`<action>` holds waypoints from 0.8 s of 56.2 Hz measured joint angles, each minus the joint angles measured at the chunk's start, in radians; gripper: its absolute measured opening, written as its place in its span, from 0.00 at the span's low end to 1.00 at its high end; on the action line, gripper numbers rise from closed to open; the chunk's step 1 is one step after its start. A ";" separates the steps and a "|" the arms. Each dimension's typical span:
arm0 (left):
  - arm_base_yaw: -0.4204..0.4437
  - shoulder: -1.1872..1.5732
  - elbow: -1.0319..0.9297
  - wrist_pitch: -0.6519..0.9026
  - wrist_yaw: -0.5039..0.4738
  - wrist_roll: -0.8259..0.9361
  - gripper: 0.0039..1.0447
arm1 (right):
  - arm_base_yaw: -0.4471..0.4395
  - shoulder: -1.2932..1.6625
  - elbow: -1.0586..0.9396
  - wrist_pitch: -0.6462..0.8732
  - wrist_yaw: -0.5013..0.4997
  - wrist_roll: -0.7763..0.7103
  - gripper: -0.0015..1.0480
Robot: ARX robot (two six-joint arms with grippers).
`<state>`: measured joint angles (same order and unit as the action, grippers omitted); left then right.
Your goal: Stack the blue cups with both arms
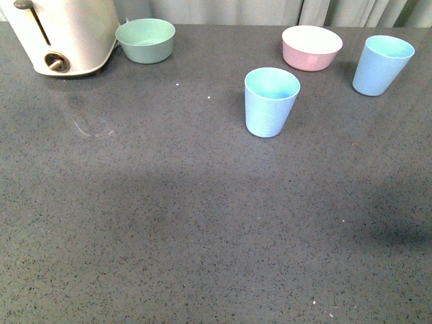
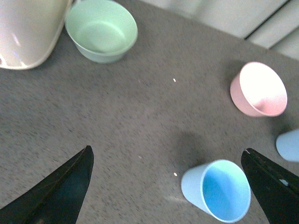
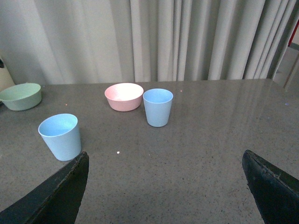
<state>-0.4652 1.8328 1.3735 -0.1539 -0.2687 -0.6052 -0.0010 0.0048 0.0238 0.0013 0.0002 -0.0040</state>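
Note:
Two light blue cups stand upright on the grey table. One blue cup (image 1: 271, 101) is near the middle, the other blue cup (image 1: 381, 64) at the far right. Neither arm shows in the front view. In the left wrist view my left gripper (image 2: 167, 156) is open above the table, with the middle cup (image 2: 217, 190) close to one of its fingers and the far cup (image 2: 288, 145) at the frame edge. My right gripper (image 3: 164, 161) is open over bare table, well short of the near cup (image 3: 61, 136) and the far cup (image 3: 158, 107).
A pink bowl (image 1: 311, 48) sits between the cups at the back. A pale green bowl (image 1: 146, 40) stands next to a white appliance (image 1: 64, 34) at the back left. Curtains hang behind the table's far edge.

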 joint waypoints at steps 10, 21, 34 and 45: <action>0.104 -0.198 -0.382 0.657 -0.064 0.361 0.68 | 0.000 0.000 0.000 0.000 0.000 0.000 0.91; 0.205 -0.438 -0.754 0.965 0.009 0.558 0.34 | 0.000 0.000 0.000 0.000 0.000 0.000 0.91; 0.270 -0.566 -0.975 1.010 0.088 0.590 0.01 | 0.000 0.000 0.000 0.000 0.000 0.000 0.91; 0.332 -0.706 -1.117 1.017 0.134 0.594 0.01 | 0.000 0.000 0.000 0.000 0.000 0.000 0.91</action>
<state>-0.1333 1.1271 0.2569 0.8635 -0.1345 -0.0113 -0.0010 0.0048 0.0238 0.0013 -0.0002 -0.0040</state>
